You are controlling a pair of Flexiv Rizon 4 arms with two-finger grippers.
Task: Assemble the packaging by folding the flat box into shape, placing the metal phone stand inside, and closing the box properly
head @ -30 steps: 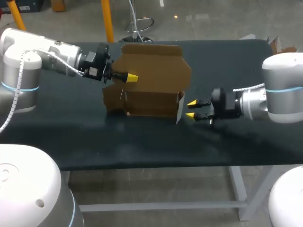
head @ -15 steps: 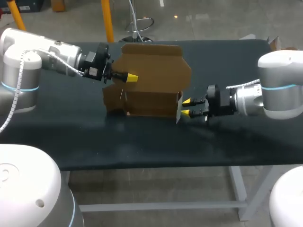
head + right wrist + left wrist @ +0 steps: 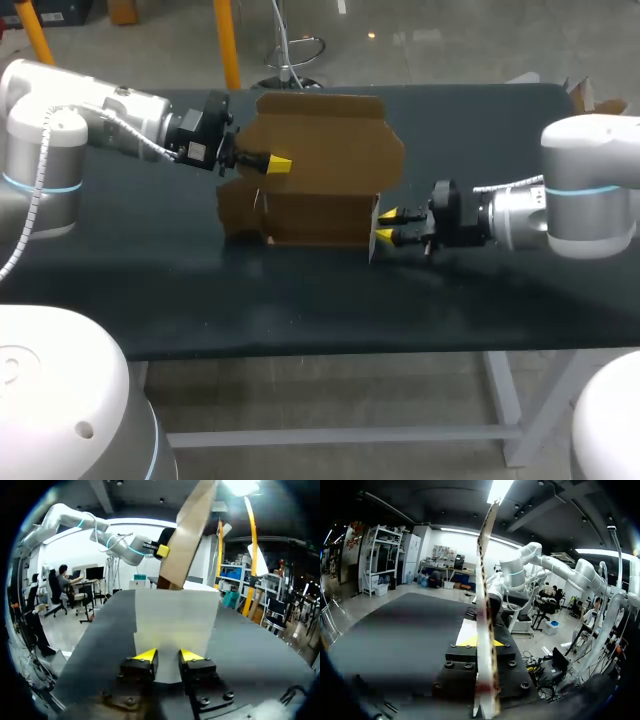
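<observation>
The half-folded cardboard box (image 3: 320,170) stands near the middle of the dark worktop (image 3: 300,300), its tall back panel (image 3: 485,595) upright and a lower brown wall in front of it. The left arm comes in from the left, and the left gripper (image 3: 275,163) sits at the panel's upper left part. In the left wrist view the panel runs edge-on between the fingers, a yellow tip close on each side, so they are clamped on the box. The right gripper (image 3: 386,226) lies low at the box's right end, its fingers a little apart with nothing between them. Their tips are right at the pale side flap (image 3: 175,617) — whether they touch it is unclear.
</observation>
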